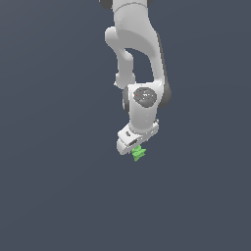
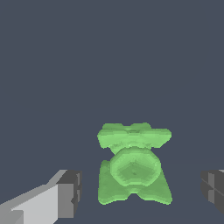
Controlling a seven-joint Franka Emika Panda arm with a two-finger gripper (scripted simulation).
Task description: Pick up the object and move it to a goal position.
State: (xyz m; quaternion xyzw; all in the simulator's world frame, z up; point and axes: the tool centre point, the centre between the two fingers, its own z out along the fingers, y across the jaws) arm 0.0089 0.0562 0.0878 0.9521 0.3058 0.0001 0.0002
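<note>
One small bright green knobbly star-like lump [image 2: 133, 166] sits between the white gripper [image 1: 135, 145]'s dark fingers [image 2: 70, 192], spread wide with clear gaps either side, probably lined up to close; contact with the tabletop unclear.

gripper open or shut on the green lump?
Open: in the wrist view the fingers stand clear on both sides of the green lump.
</note>
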